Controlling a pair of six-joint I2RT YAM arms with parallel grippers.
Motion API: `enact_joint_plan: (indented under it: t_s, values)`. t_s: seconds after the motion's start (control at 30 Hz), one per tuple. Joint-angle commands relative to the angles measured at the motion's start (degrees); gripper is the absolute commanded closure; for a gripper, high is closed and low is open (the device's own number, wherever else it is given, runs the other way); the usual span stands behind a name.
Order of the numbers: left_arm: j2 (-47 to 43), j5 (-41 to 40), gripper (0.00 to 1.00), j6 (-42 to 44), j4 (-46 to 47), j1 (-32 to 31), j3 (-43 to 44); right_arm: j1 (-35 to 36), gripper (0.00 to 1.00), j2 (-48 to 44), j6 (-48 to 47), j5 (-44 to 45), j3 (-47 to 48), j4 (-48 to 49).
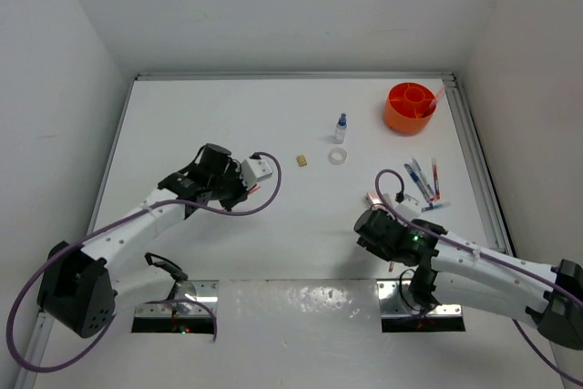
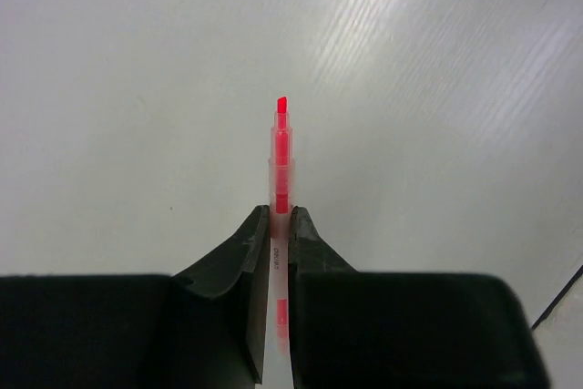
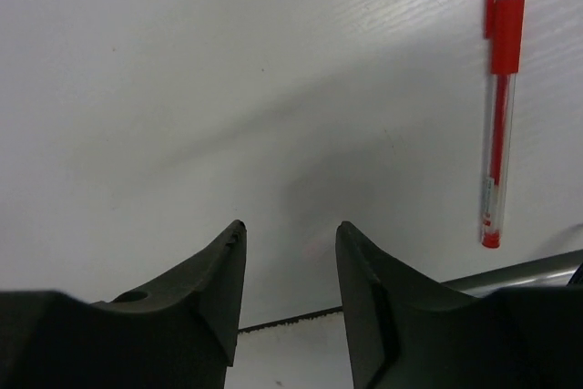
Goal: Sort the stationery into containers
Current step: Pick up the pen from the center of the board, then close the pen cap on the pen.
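My left gripper (image 2: 281,211) is shut on a thin pink-red pen (image 2: 282,148), whose tip sticks out past the jaws above the bare table; it sits left of centre in the top view (image 1: 244,189). My right gripper (image 3: 290,225) is open and empty just above the table, at the near right in the top view (image 1: 381,236). A red pen (image 3: 499,107) lies to its right. The orange tub (image 1: 410,108) stands at the far right with a pink pen leaning in it. A tan eraser (image 1: 301,159), a clear tape ring (image 1: 338,156) and a blue-capped bottle (image 1: 341,127) sit mid-table.
Several pens (image 1: 424,179) lie in a loose bunch below the tub. A white-pink eraser (image 1: 373,198) lies just beyond the right gripper. Metal mounting plates (image 1: 421,291) line the near edge. White walls close in the table on three sides.
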Motion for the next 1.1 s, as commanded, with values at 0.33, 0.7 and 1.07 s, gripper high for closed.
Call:
enact_joint_plan:
  t_s: [0.33,0.7,1.07]
  values:
    - [-7.37,0.53,1.0,-13.32,19.27,-0.93,-5.78,7.39,0.53,5.43,30.58,2.34,-0.22,-4.03]
    - [-18.62,0.0,1.0,-19.48,23.15,-0.84,-9.56,8.0,0.57,8.07,36.57,-2.06,-4.18,0.71]
    - [-21.61,-1.23,1.0,-18.6,19.81,-0.84,-9.04,9.5,0.63,9.64,41.75,-4.96,-11.13,10.73]
